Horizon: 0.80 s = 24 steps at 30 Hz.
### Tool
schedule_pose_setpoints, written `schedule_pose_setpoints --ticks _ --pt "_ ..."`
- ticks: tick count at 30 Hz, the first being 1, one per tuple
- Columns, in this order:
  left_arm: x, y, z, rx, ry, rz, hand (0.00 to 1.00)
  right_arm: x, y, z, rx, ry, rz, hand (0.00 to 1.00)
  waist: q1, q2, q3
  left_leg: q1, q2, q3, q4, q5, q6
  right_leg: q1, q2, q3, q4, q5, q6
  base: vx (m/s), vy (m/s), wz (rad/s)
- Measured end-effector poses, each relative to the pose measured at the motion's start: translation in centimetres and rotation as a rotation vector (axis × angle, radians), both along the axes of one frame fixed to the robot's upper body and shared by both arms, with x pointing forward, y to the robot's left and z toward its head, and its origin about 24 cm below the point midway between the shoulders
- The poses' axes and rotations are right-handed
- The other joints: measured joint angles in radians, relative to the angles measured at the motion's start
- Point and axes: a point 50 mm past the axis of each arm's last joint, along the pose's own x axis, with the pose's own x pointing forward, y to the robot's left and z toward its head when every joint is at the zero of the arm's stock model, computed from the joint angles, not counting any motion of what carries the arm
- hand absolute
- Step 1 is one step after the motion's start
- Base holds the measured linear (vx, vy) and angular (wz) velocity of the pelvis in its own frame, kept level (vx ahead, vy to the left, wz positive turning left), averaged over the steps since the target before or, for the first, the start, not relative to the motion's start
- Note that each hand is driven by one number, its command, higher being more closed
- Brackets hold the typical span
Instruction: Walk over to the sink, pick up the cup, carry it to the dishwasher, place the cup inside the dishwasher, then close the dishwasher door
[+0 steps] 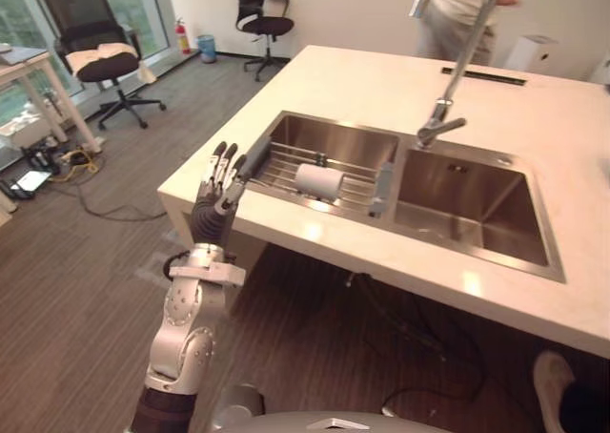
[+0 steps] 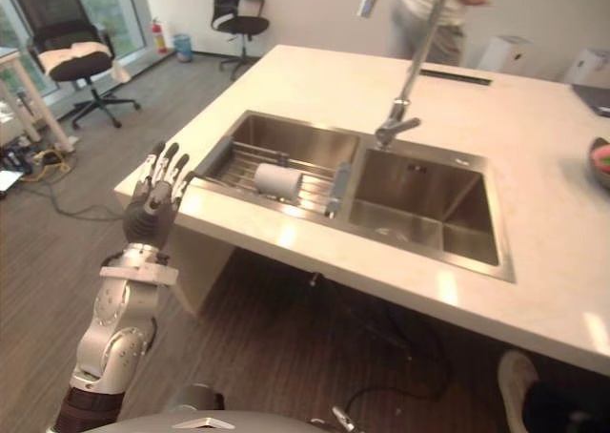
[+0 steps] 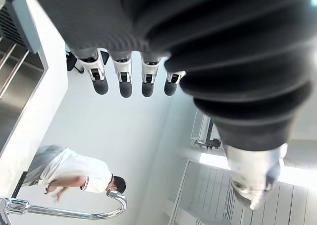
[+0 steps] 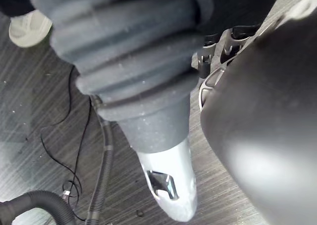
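A pale stone worktop [image 1: 381, 90] runs across the middle and right of the frame, with a stainless steel double sink [image 1: 477, 204] sunk into it. The small white cylindrical cup [image 1: 319, 180] lies on its side on a grey wire rack [image 1: 276, 166] in the basin nearer the centre of the frame. The robot's left hand [image 1: 219, 193] is raised at centre left, just in front of the worktop's near corner. Its fingers [image 3: 125, 81] are straight and slightly apart, holding nothing. The right hand [image 4: 166, 170] hangs low over the dark wood-grain floor [image 4: 29, 111]; it is open. From where I stand, the risks look like these. The cup is round and on its side, so it could roll along the rack bars if nudged before it is gripped. Fingertips could snag between the bars or knock the sink's rim on the way in. A smooth cup taken from one side may slip. A tall chrome faucet [image 1: 448, 99] arches over the divider to the right of the cup. A person in a white top [image 1: 457, 13] stands beyond the worktop at upper right. A wide lift could reach either.
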Motion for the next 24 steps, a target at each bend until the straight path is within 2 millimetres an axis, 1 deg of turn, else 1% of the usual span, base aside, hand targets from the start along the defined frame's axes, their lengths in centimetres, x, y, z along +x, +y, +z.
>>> schedule_pose_setpoints --ticks 1,2,3,4,5,6,7,8,10,11,12,13,14,16,17,18,19,21,22,24 --pt "-0.2 0.1 0.2 0.022 0.002 -0.014 0.00 -0.3 -0.1 0.0 -0.007 0.015 0.047 0.00 0.002 -0.005 0.005 -0.005 -0.009 0.012 -0.094 0.050 -0.015 0.001 -0.036 0.005 0.023 -0.019 0.027 0.19 0.225 0.00" --pt "-0.3 0.3 0.4 0.034 -0.005 -0.020 0.00 -0.6 -0.2 0.0 -0.013 0.020 0.049 0.00 0.003 0.003 0.003 0.005 -0.008 0.010 -0.148 0.096 -0.014 0.002 -0.043 0.016 0.042 -0.036 0.043 0.19 0.225 -0.08" --pt "-0.4 0.4 0.7 0.034 -0.019 -0.027 0.00 -0.7 -0.5 0.1 -0.020 0.022 0.048 0.00 0.006 0.017 0.002 0.012 -0.002 0.003 -0.182 0.129 -0.012 0.001 -0.042 0.031 0.062 -0.048 0.058 0.23 0.296 -0.26" --pt "-0.5 0.6 1.1 0.018 -0.039 -0.044 0.00 -0.8 -1.5 0.3 -0.041 0.021 0.039 0.00 0.021 0.068 -0.007 0.036 0.021 -0.021 -0.222 0.187 -0.003 -0.004 -0.028 0.061 0.116 -0.077 0.089 0.24 0.292 -0.43" --pt "-0.5 1.3 1.1 0.022 -0.038 -0.044 0.00 -0.6 -1.1 0.2 -0.029 0.021 0.028 0.00 0.028 0.051 -0.006 0.038 0.000 -0.008 -0.173 0.191 0.004 -0.009 -0.049 0.113 0.158 -0.109 0.109 0.28 0.323 -0.38" --pt "-0.6 1.7 1.1 0.029 -0.038 -0.043 0.00 -0.8 -0.7 0.1 -0.022 0.027 0.032 0.00 0.026 0.036 -0.013 0.038 -0.016 -0.002 -0.170 0.181 0.007 -0.014 -0.059 0.140 0.160 -0.114 0.114 0.24 0.198 -0.20" --pt "-0.6 2.3 1.3 0.035 -0.043 -0.043 0.00 -0.7 -0.2 0.0 -0.019 0.035 0.044 0.00 0.026 0.010 -0.016 0.044 -0.048 0.016 -0.168 0.166 0.013 -0.023 -0.090 0.176 0.175 -0.130 0.129 0.23 0.163 -0.09" --pt "-0.7 2.7 1.4 0.032 -0.042 -0.045 0.00 -0.7 0.2 -0.1 -0.020 0.048 0.049 0.00 0.030 -0.008 -0.019 0.054 -0.068 0.036 -0.168 0.148 0.023 -0.021 -0.107 0.207 0.171 -0.139 0.134 0.23 0.155 -0.13" --pt "-0.8 2.8 1.2 0.027 -0.035 -0.067 0.00 -0.9 0.4 -0.2 -0.026 0.063 0.046 0.00 0.027 -0.026 -0.032 0.055 -0.086 0.049 -0.152 0.119 0.029 -0.016 -0.122 0.234 0.157 -0.141 0.136 0.18 0.104 -0.15" --pt "-0.8 2.7 1.2 0.024 -0.033 -0.078 0.00 -1.0 0.4 -0.2 -0.026 0.068 0.042 0.00 0.026 -0.026 -0.034 0.055 -0.088 0.054 -0.152 0.114 0.030 -0.016 -0.124 0.239 0.150 -0.141 0.136 0.16 0.072 -0.20" --pt "-0.9 2.3 1.3 0.027 -0.035 -0.103 0.00 -1.0 0.6 -0.3 -0.023 0.074 0.040 0.00 0.021 -0.038 -0.049 0.057 -0.090 0.067 -0.166 0.112 0.031 -0.019 -0.127 0.247 0.131 -0.136 0.130 0.13 0.027 -0.24" --pt "-1.0 1.6 1.3 0.033 -0.038 -0.146 0.00 -1.3 0.8 -0.4 -0.017 0.086 0.042 0.00 0.016 -0.043 -0.060 0.071 -0.095 0.083 -0.210 0.126 0.028 -0.021 -0.132 0.247 0.107 -0.128 0.124 0.12 0.007 -0.26" --pt "-1.1 1.1 1.2 0.034 -0.036 -0.171 0.00 -1.4 0.9 -0.4 -0.015 0.091 0.043 0.00 0.010 -0.048 -0.071 0.080 -0.097 0.091 -0.239 0.140 0.026 -0.021 -0.134 0.244 0.092 -0.119 0.128 0.11 -0.029 -0.21" --pt "-1.5 -1.1 0.8 0.068 -0.031 -0.265 0.00 -1.9 0.9 -0.4 -0.014 0.099 0.043 0.00 -0.027 -0.054 -0.113 0.133 -0.108 0.094 -0.388 0.224 0.025 -0.015 -0.131 0.218 0.033 -0.080 0.137 0.14 -0.064 -0.09" --pt "-1.6 -1.8 0.8 0.073 -0.031 -0.291 0.00 -1.9 0.8 -0.4 -0.017 0.097 0.031 0.00 -0.037 -0.052 -0.117 0.145 -0.107 0.094 -0.419 0.241 0.022 -0.011 -0.124 0.213 0.021 -0.071 0.139 0.13 -0.082 -0.03" --pt "-1.8 -3.0 0.8 0.073 -0.038 -0.327 0.00 -2.1 0.4 -0.3 -0.020 0.081 -0.013 0.00 -0.056 -0.035 -0.117 0.160 -0.103 0.094 -0.472 0.270 0.014 -0.005 -0.115 0.200 -0.009 -0.062 0.142 0.09 -0.086 -0.03" --pt "-1.8 -3.5 0.9 0.075 -0.044 -0.325 0.00 -2.5 0.1 -0.3 -0.021 0.078 -0.046 0.00 -0.061 -0.025 -0.122 0.167 -0.099 0.094 -0.497 0.281 0.010 -0.006 -0.107 0.201 -0.017 -0.058 0.140 0.06 -0.075 -0.04" --pt "-1.5 -3.6 1.2 0.074 -0.058 -0.291 0.00 -3.3 -0.2 -0.2 -0.024 0.087 -0.085 0.00 -0.059 -0.019 -0.128 0.183 -0.090 0.099 -0.524 0.292 0.003 -0.003 -0.094 0.202 -0.023 -0.053 0.135 0.04 -0.058 -0.10" --pt "-1.2 -3.4 1.5 0.081 -0.070 -0.242 0.00 -3.5 -0.3 -0.2 -0.031 0.094 -0.080 0.00 -0.060 -0.012 -0.131 0.198 -0.083 0.104 -0.524 0.290 0.001 0.008 -0.089 0.203 -0.024 -0.052 0.132 0.06 -0.078 -0.14" --pt "-0.9 -3.4 2.3 0.085 -0.111 -0.176 0.00 -3.9 -0.3 -0.2 -0.040 0.108 -0.056 0.00 -0.059 -0.008 -0.137 0.211 -0.074 0.114 -0.524 0.288 -0.004 0.019 -0.081 0.203 -0.030 -0.047 0.125 0.04 -0.061 -0.13"
